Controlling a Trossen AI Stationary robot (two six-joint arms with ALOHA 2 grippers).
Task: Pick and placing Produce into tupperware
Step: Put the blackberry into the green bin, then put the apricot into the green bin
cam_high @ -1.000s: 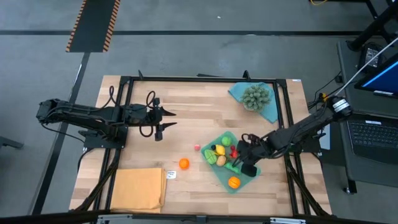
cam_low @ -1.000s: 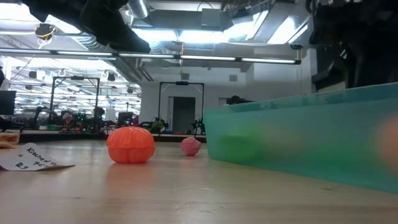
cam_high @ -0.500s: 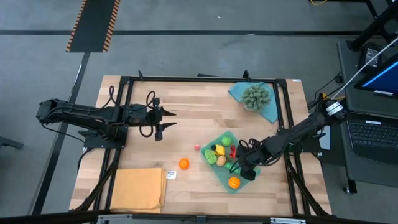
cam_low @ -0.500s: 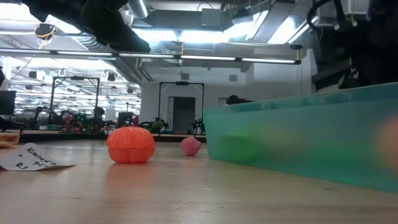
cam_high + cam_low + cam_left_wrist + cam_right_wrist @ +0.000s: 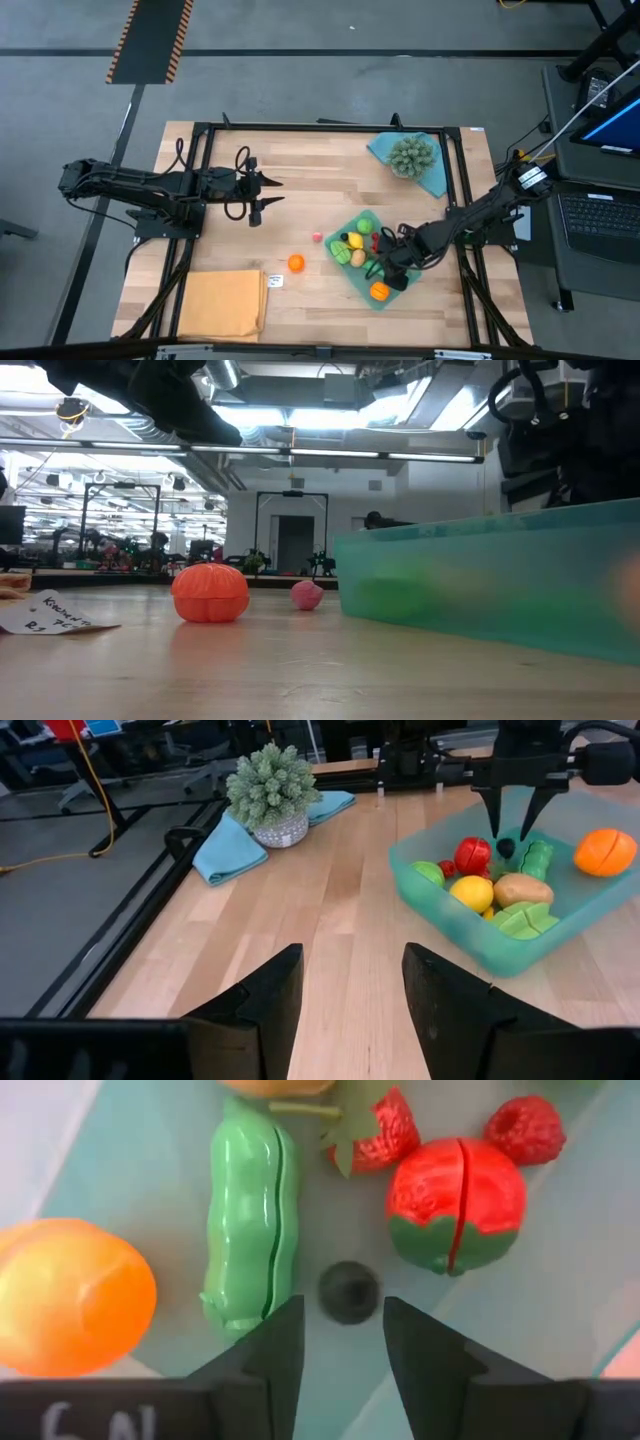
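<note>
Right gripper hangs over the tupperware at lower right of the overhead frame, jaws slightly apart above a small dark berry, gripping nothing. Left gripper waits at centre-left, jaws open, with an orange and pink piece loose on the worktop.

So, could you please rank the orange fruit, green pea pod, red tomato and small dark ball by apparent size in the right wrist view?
1. Orange fruit, though partly cut off
2. Green pea pod
3. Red tomato, close to the pod
4. Small dark ball
</note>
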